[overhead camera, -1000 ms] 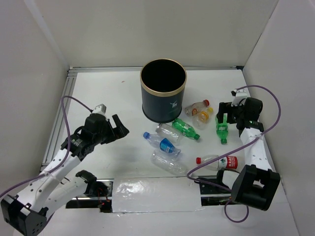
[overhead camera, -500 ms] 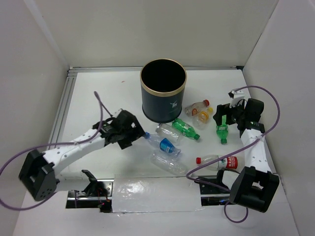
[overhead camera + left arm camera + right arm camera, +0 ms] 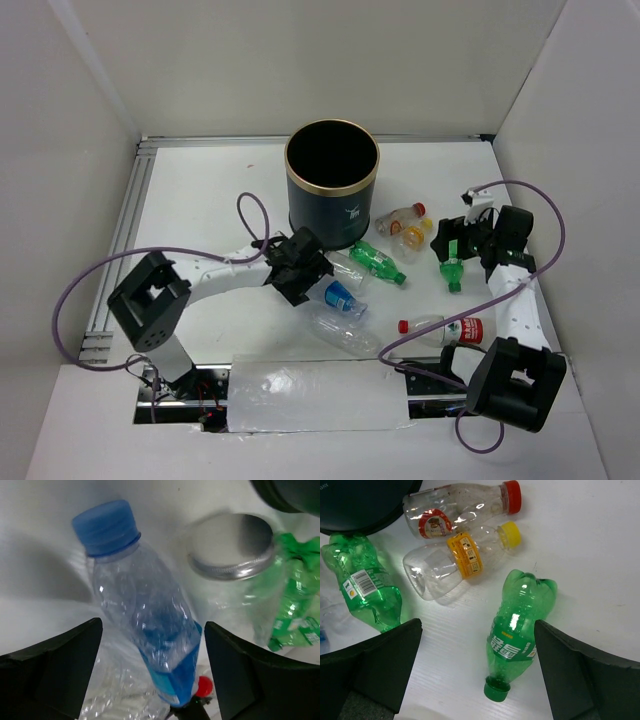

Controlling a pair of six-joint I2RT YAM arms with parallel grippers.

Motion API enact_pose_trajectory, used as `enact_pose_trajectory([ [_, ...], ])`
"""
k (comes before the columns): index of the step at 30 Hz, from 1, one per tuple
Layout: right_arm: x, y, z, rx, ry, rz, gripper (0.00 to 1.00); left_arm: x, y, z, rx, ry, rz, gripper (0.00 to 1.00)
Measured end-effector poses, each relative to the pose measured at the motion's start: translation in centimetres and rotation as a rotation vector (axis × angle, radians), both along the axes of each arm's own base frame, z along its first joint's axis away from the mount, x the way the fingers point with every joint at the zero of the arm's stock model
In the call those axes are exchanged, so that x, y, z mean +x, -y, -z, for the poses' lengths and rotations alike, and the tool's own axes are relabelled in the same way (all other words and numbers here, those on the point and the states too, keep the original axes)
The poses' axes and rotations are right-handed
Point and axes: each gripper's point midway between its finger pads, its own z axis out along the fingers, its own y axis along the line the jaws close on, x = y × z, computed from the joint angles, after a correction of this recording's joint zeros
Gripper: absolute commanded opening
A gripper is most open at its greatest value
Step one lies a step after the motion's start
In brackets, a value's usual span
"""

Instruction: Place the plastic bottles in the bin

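Showing wrist-side only: left gripper (image 3: 151, 630) straddling blue-capped bottle (image 3: 142, 615).

Navy bin (image 3: 322, 215) with gold rim, green bottle (image 3: 517, 630), blue-capped clear bottle (image 3: 145, 625)

- Left arm (image 3: 215, 272): shoulder block at near-left of table (image 3: 200, 190); forearm laid low, reaching rightward to table middle.
- Left gripper (image 3: 312, 272): tipped down, jaws spread wide, nothing clamped.
- Right arm (image 3: 512, 300): base at near-right corner; white link runs along right edge, wrist turned left.
- Right gripper (image 3: 452, 240): angled down, jaws spread wide, empty.
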Motion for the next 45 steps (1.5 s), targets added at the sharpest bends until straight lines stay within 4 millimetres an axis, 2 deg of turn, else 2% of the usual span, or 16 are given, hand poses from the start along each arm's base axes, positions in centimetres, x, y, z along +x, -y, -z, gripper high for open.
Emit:
enact_pose_trajectory([
  [3, -0.2, -0.1, 0.2, 0.005, -0.008, -0.002, 1.00, 0.5, 0.9, 2.1, 0.009, -0.039, -0.009, 0.71],
  [4, -0.2, -0.1, 0.2, 0.005, -0.006, -0.004, 1.00, 0.6, 1.3, 2.4, 0.003, -0.046, -0.014, 0.53],
  [9, -0.2, -0.4, 0.1, 0.005, 0.000, -0.024, 0.95, 0.8, 2.1, 2.4, -0.019, -0.043, 0.001, 0.09],
  [11, -0.3, -0.6, 0.1, 0.006, 0.002, -0.044, 0.90, 0.5, 2.2, 1.7, -0.031, -0.025, 0.028, 0.01],
  [14, -0.7, -1.4, 0.2, 0.011, 0.006, -0.102, 0.68, -0.6, 0.9, -0.2, 0.011, 0.034, 0.094, 0.00],
  [18, -1.8, -3.4, 0.4, 0.047, 0.008, -0.242, 0.59, -1.2, -0.1, -7.0, 0.048, 0.251, 0.240, 0.00],
  [21, -2.6, -5.1, 0.8, 0.086, 0.005, -0.347, 0.76, -0.2, 0.6, -14.3, 0.031, 0.481, 0.336, 0.00],
  [27, -3.9, -9.0, 1.4, 0.124, -0.009, -0.545, 0.92, 4.1, 0.8, -29.9, 0.081, 1.013, 0.366, 0.00],
  [31, -4.3, -11.2, 1.3, 0.113, -0.003, -0.650, 0.96, 9.0, -0.9, -35.9, 0.219, 1.219, 0.256, 0.03],
  [33, -4.3, -12.1, 1.1, 0.101, 0.008, -0.695, 0.96, 12.2, -1.7, -37.5, 0.302, 1.261, 0.174, 0.07],
  [34, -4.3, -12.6, 1.0, 0.091, 0.014, -0.719, 0.96, 14.0, -2.2, -37.7, 0.356, 1.266, 0.131, 0.11],
  [35, -4.5, -13.2, 0.9, 0.085, 0.019, -0.749, 0.96, 15.7, -2.5, -37.8, 0.401, 1.269, 0.091, 0.25],
  [38, -4.3, -14.5, 1.0, 0.042, 0.033, -0.788, 0.96, 20.0, -2.9, -35.6, 0.542, 1.221, 0.045, 0.62],
  [39, -3.9, -14.8, 1.1, 0.021, 0.040, -0.788, 0.96, 21.2, -2.9, -34.5, 0.586, 1.196, 0.046, 0.80],
  [40, -3.5, -15.0, 1.2, 0.001, 0.048, -0.785, 0.96, 23.1, -2.7, -32.6, 0.642, 1.148, 0.060, 0.88],
  [45, -0.8, -15.1, 2.7, -0.069, 0.060, -0.753, 0.96, 23.5, -3.5, -29.1, 0.741, 1.065, 0.137, 1.00],
])
